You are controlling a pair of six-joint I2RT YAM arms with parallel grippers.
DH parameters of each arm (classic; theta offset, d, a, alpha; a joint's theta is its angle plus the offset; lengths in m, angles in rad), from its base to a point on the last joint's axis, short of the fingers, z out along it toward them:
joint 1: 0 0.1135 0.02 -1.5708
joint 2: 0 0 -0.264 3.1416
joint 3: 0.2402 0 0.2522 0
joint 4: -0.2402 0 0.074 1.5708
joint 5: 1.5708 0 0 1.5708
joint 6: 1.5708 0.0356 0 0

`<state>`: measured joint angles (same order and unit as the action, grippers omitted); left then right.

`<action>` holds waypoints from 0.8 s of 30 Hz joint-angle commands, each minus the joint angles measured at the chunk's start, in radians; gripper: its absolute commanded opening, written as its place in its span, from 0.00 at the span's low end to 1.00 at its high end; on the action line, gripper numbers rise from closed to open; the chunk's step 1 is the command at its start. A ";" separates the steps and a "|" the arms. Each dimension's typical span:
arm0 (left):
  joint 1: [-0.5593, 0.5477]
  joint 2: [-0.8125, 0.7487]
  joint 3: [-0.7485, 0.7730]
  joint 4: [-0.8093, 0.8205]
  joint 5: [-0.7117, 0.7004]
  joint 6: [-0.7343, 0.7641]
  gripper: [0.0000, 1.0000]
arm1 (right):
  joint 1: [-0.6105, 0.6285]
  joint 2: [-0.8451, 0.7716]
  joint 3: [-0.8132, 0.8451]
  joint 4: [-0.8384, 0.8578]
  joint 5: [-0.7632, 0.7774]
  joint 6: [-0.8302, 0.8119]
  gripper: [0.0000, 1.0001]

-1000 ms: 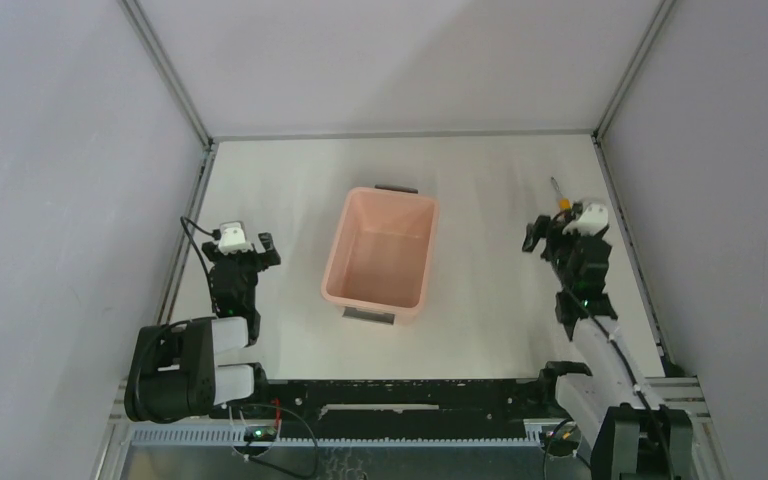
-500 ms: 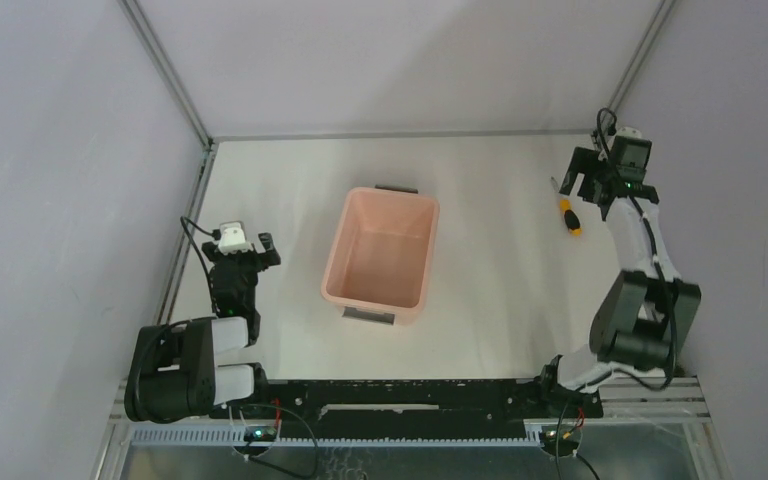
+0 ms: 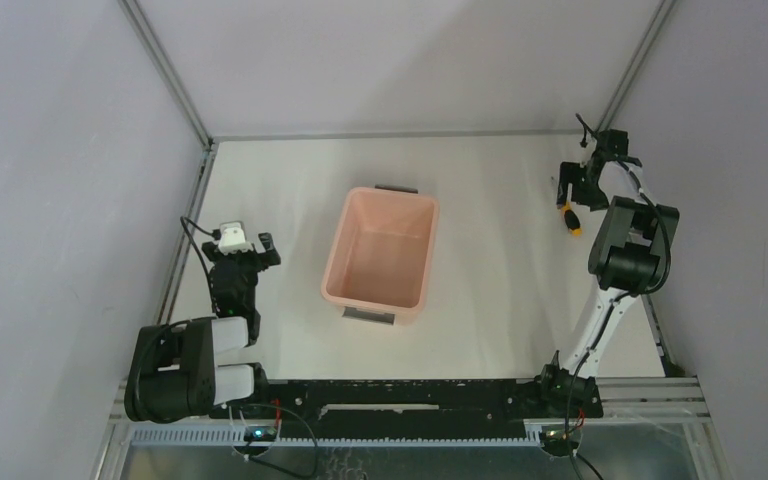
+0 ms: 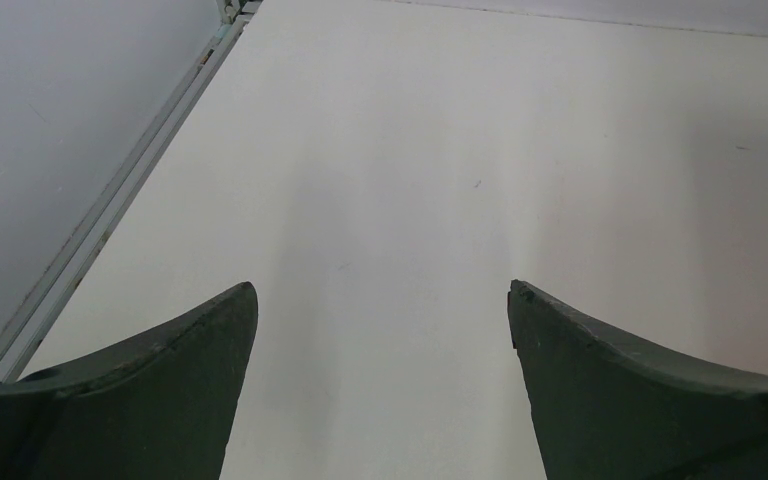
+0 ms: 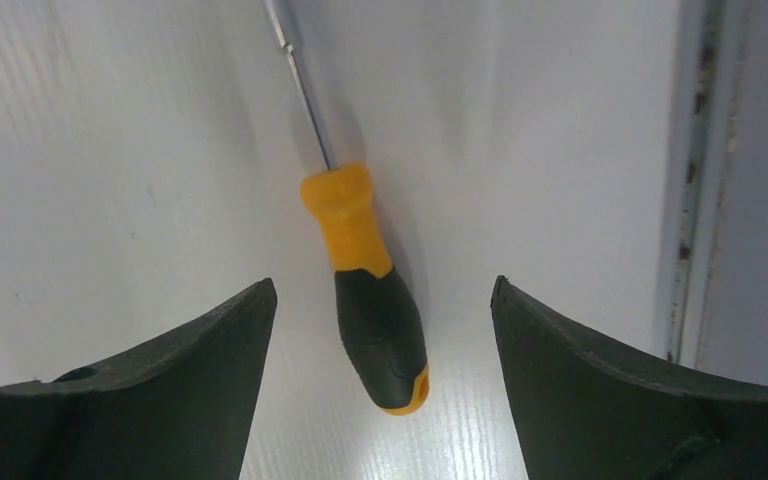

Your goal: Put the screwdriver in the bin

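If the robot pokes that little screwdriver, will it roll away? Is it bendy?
It could well roll: the screwdriver lies flat on the smooth table and its handle looks rounded. Probably not bendy: metal shaft, hard-looking handle. It looks small, so likely light for the open right gripper straddling it.

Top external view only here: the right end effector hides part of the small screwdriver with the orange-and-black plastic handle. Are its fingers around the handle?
Observer: Yes. In the right wrist view the right end effector is open. The handle of the screwdriver lies on the white table between its fingers, touching neither.
Operator: Which way does the shaft point?
Observer: The thin silver shaft points away from the wrist camera; the black butt is nearest.
Operator: And the left side?
Observer: The left end effector is open over bare table.
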<state>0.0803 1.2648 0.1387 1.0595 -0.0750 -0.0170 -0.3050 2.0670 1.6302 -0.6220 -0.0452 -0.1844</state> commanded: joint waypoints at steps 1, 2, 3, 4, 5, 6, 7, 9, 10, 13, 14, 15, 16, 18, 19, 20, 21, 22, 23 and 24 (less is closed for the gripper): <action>-0.006 -0.008 0.038 0.025 -0.003 0.012 1.00 | -0.005 0.001 -0.006 0.004 -0.097 -0.075 0.87; -0.005 -0.008 0.039 0.025 -0.003 0.012 1.00 | -0.005 0.011 -0.008 0.007 -0.105 -0.083 0.87; -0.005 -0.008 0.038 0.025 -0.003 0.012 1.00 | -0.005 0.023 -0.007 0.008 -0.106 -0.088 0.87; -0.005 -0.008 0.038 0.025 -0.003 0.012 1.00 | -0.005 0.036 -0.003 0.010 -0.099 -0.091 0.87; -0.006 -0.008 0.039 0.025 -0.003 0.012 1.00 | -0.005 0.048 0.001 0.011 -0.093 -0.092 0.87; -0.006 -0.009 0.038 0.025 -0.003 0.012 1.00 | -0.005 0.058 0.002 0.013 -0.087 -0.093 0.86; -0.007 -0.008 0.039 0.025 -0.003 0.012 1.00 | -0.005 0.067 0.000 0.016 -0.082 -0.090 0.85; -0.006 -0.009 0.038 0.025 -0.003 0.012 1.00 | -0.005 0.081 -0.005 0.022 -0.076 -0.085 0.81; -0.006 -0.008 0.038 0.025 -0.003 0.012 1.00 | -0.005 0.084 -0.009 0.023 -0.078 -0.084 0.79; -0.006 -0.009 0.038 0.025 -0.003 0.012 1.00 | -0.001 0.093 -0.028 0.035 -0.066 -0.084 0.73; -0.007 -0.009 0.039 0.025 -0.003 0.012 1.00 | 0.001 0.097 -0.034 0.041 -0.056 -0.083 0.71; -0.006 -0.009 0.038 0.026 -0.003 0.012 1.00 | 0.003 0.101 -0.036 0.043 -0.050 -0.080 0.66; -0.006 -0.009 0.039 0.025 -0.003 0.012 1.00 | 0.003 0.105 -0.034 0.037 -0.046 -0.074 0.57; -0.006 -0.008 0.039 0.025 -0.003 0.012 1.00 | 0.002 0.106 -0.023 0.018 -0.045 -0.058 0.33; -0.006 -0.008 0.038 0.025 -0.003 0.012 1.00 | 0.002 0.099 -0.017 0.004 -0.048 -0.050 0.24; -0.006 -0.009 0.039 0.025 -0.003 0.012 1.00 | 0.003 0.085 -0.011 -0.010 -0.048 -0.040 0.14; -0.006 -0.008 0.038 0.025 -0.003 0.012 1.00 | 0.004 0.063 -0.004 -0.024 -0.043 -0.025 0.08; -0.006 -0.009 0.038 0.025 -0.003 0.012 1.00 | 0.004 0.037 0.000 -0.039 -0.043 -0.002 0.04; -0.007 -0.009 0.038 0.025 -0.003 0.012 1.00 | 0.004 0.004 0.006 -0.059 -0.041 0.020 0.01; -0.006 -0.008 0.039 0.025 -0.003 0.012 1.00 | 0.004 -0.031 0.013 -0.081 -0.043 0.049 0.00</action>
<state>0.0803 1.2648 0.1387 1.0595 -0.0750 -0.0174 -0.3004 2.1464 1.6188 -0.6025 -0.1013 -0.2264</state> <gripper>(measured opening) 0.996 0.120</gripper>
